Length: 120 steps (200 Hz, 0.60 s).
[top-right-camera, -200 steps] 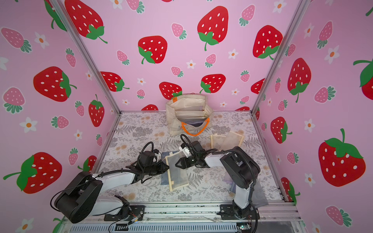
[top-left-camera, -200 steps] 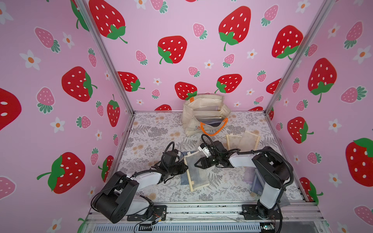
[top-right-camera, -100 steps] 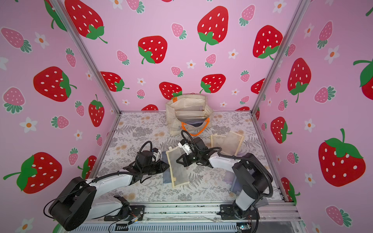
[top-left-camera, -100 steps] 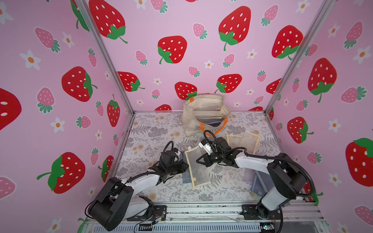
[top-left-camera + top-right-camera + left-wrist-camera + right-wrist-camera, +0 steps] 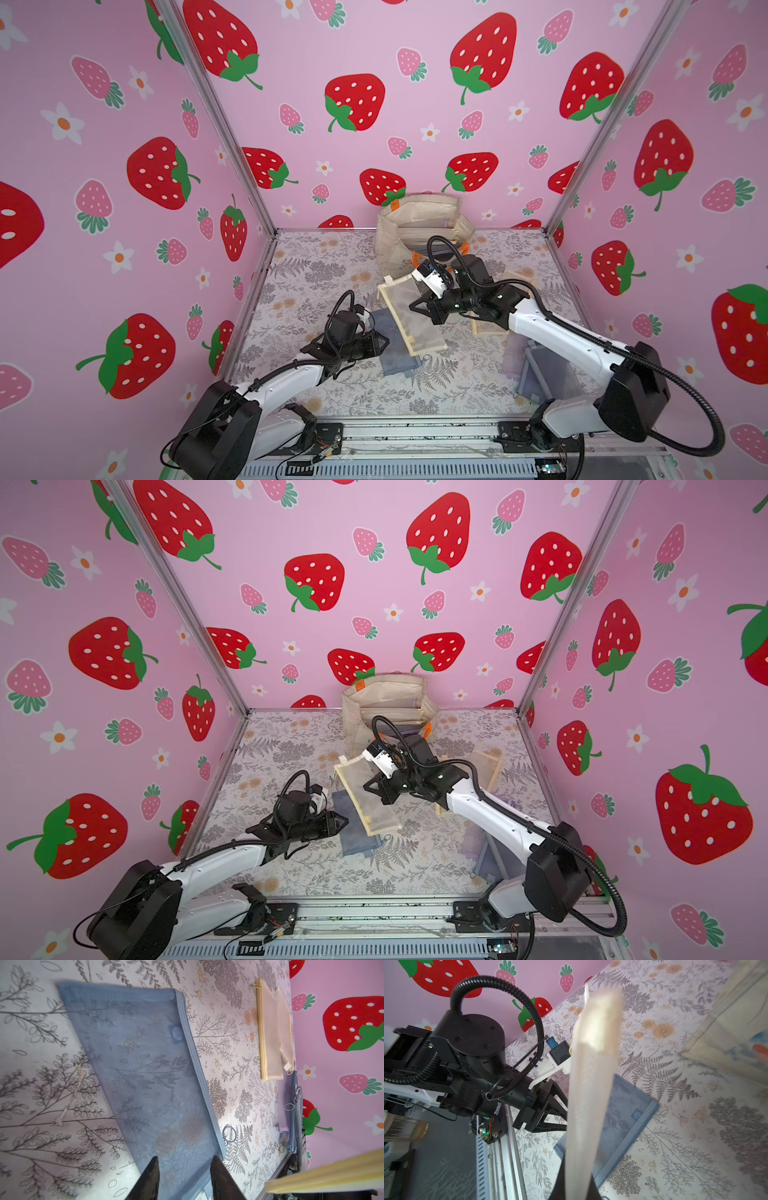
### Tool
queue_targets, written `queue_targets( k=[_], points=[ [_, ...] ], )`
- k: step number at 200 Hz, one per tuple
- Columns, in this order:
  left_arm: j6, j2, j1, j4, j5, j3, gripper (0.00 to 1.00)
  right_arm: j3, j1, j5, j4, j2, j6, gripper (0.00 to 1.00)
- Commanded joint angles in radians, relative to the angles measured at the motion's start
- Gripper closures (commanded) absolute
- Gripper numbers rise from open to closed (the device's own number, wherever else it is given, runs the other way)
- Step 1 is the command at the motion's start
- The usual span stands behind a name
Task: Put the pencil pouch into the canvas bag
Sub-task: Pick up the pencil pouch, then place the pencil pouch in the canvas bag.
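Observation:
The pencil pouch (image 5: 411, 320) is a cream mesh pouch with yellow edging. It hangs tilted above the table, and my right gripper (image 5: 417, 306) is shut on its side; in the right wrist view the pouch (image 5: 589, 1084) rises edge-on out of the right gripper (image 5: 577, 1180). The canvas bag (image 5: 390, 245) stands open at the back wall in both top views, beyond the held pouch (image 5: 365, 800). My left gripper (image 5: 384, 340) is open, jaws apart just over a blue mesh pouch (image 5: 145, 1064) that lies flat on the table.
Two more cream pouches (image 5: 272, 1032) lie on the right side of the table, under my right arm (image 5: 486, 766). Purple and grey pouches (image 5: 544, 370) are piled at the front right corner. The floral table (image 5: 316, 266) is walled on three sides.
My right gripper has shut on the cream pouch and lifted it off the table, toward the bag. My left gripper has opened and let it go, staying over the blue pouch.

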Motion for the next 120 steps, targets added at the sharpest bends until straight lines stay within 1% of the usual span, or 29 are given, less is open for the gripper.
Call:
queue_targets(
  k=[1,26,51,74,91,120],
  points=[
    [0.008,0.007,-0.002,-0.001,-0.003,0.029,0.57,0.088,-0.042,0.065,-0.144,-0.028,-0.145,1.0],
    [0.006,0.01,-0.001,0.004,-0.005,0.025,0.58,0.231,-0.157,0.016,-0.209,-0.005,-0.202,1.0],
    [0.009,0.011,-0.002,0.002,-0.01,0.023,0.57,0.397,-0.198,0.091,-0.272,0.032,-0.348,1.0],
    [0.009,0.018,0.0,0.005,-0.016,0.023,0.58,0.493,-0.226,0.17,-0.258,0.066,-0.448,1.0],
    [0.007,0.027,0.002,0.004,-0.016,0.033,0.58,0.548,-0.248,0.227,-0.226,0.097,-0.484,1.0],
    [0.019,0.027,0.005,-0.008,-0.003,0.061,0.58,0.649,-0.288,0.209,-0.157,0.189,-0.555,1.0]
  ],
)
